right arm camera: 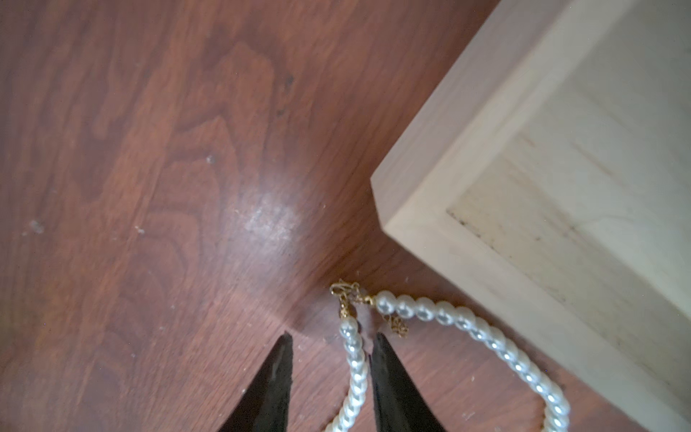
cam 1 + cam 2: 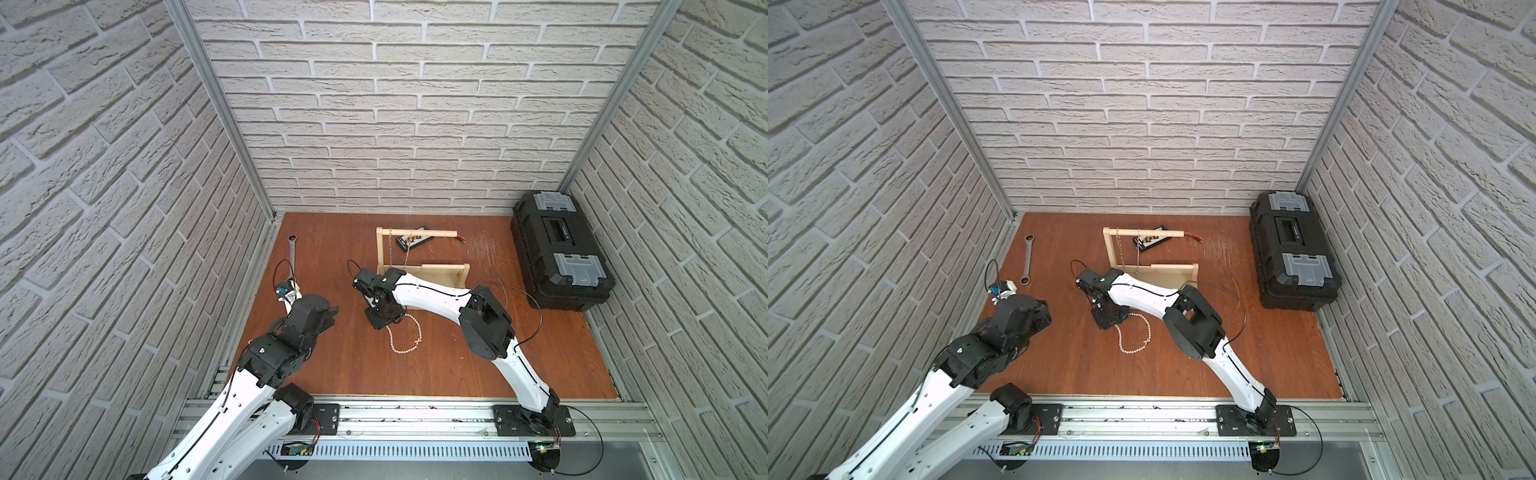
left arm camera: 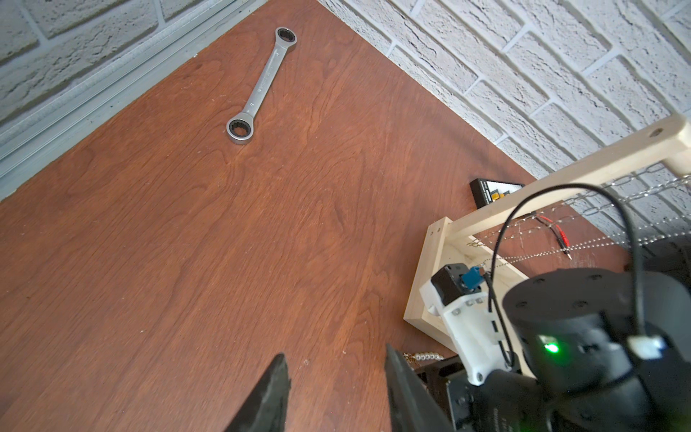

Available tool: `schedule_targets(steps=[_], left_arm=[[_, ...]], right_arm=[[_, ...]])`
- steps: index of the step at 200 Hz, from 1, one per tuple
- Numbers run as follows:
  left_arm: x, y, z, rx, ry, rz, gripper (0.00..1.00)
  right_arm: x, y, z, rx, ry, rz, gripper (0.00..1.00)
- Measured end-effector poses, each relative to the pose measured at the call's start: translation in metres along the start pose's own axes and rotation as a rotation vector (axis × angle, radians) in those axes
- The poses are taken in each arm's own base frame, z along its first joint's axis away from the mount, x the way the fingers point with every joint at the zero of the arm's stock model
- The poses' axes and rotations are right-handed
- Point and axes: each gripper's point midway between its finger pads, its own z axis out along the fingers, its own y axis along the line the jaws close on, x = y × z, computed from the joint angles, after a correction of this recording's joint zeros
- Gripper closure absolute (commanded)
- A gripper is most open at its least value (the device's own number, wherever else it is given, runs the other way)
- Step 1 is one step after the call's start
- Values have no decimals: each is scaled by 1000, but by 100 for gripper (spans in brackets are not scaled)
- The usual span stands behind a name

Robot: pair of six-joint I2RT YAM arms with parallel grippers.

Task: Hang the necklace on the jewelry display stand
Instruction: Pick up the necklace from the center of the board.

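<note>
A white pearl necklace (image 2: 405,337) (image 2: 1136,337) lies in a loop on the brown table, in front of the jewelry display stand (image 2: 436,272) (image 2: 1167,272). The stand is pale wood with a tray base and a round dowel bar (image 2: 432,232), from which thin metal chains (image 2: 390,249) hang. My right gripper (image 1: 332,336) (image 2: 380,321) points down at the loop's clasp end. It is open, with one pearl strand (image 1: 355,362) lying between its jaws, against one finger and not pinched. The tray's corner (image 1: 430,232) is right beside it. My left gripper (image 3: 334,351) hangs open and empty to the left.
A silver ring wrench (image 2: 293,253) (image 3: 260,86) lies near the left wall. A black toolbox (image 2: 561,249) stands at the back right. Behind the stand lie a small black box (image 2: 411,242) and red-tipped wires (image 2: 461,238). Brick walls close three sides.
</note>
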Motion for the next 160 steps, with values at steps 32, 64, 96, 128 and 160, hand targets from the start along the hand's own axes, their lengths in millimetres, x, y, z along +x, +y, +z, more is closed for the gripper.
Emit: schedule_targets(steps=[32,64,96,128,160], left_arm=[[-1,1,-1,1,-3,-3,55],[-1,1,-1,0,-5,-5,54],[-2,2,-1,-2,-6,-8,54],[-1,3,0,-6,-3,-4,54],[3,1,4,0,8,15,56]], right_arm=[[-1,-1,4,9,2,0,67],[-2,-1,4,9,2,5,86],[-2,0,4,4,3,6,88],[0,0,3,-2,5,5,90],[3,1,-12,-17,-3,2,89]])
